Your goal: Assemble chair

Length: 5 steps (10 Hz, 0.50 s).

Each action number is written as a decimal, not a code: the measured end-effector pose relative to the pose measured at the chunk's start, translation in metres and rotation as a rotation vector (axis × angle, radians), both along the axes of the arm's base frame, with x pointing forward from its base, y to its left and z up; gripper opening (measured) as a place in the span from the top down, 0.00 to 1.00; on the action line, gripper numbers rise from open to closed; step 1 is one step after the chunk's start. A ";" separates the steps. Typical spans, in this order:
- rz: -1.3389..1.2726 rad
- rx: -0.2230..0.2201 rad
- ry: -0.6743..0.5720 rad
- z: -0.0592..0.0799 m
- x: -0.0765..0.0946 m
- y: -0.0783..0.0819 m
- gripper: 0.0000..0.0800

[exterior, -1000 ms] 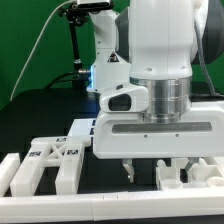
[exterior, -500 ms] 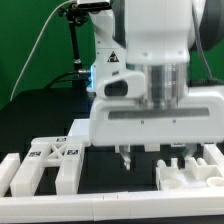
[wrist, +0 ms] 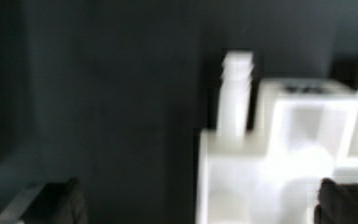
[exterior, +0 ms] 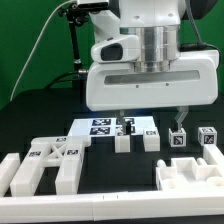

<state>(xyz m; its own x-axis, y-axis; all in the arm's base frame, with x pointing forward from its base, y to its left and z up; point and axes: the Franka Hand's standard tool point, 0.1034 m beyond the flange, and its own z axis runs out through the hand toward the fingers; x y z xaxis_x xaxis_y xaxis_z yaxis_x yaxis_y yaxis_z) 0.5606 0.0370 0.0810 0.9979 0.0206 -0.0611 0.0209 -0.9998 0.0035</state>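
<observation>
My gripper [exterior: 150,118] hangs open and empty above the middle of the table, its dark fingertips [exterior: 122,117] well clear of the parts. Behind it stand two small white blocks [exterior: 123,142] of the chair. Two tagged cubes [exterior: 178,137] sit to the exterior view's right. A chunky tagged piece [exterior: 50,160] lies at the front left and a walled white piece [exterior: 190,172] at the front right. In the blurred wrist view a white chair part [wrist: 291,140] lies below my gripper [wrist: 197,205], toward one finger and touching neither.
The marker board [exterior: 100,126] lies flat behind the small blocks. A white border rail [exterior: 100,212] runs along the front edge of the black table. The arm's base and a cable stand at the back, before a green backdrop.
My gripper has risen and moved back from just above the table, still open and empty. The small blocks and cubes behind it have come into view.
</observation>
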 end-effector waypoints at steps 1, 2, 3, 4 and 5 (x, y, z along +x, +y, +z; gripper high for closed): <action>-0.001 -0.002 0.074 0.001 0.002 -0.001 0.19; 0.000 -0.003 0.100 0.000 0.006 0.000 0.19; 0.000 -0.005 0.177 0.000 -0.001 0.000 0.19; -0.008 -0.009 0.227 -0.002 -0.003 0.001 0.19; -0.053 -0.029 0.338 -0.011 -0.021 0.008 0.19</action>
<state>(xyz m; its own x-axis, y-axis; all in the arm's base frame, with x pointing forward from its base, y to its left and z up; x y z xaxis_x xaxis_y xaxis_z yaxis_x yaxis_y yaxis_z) 0.5391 0.0453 0.0698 0.9207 -0.0376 -0.3884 -0.0265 -0.9991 0.0339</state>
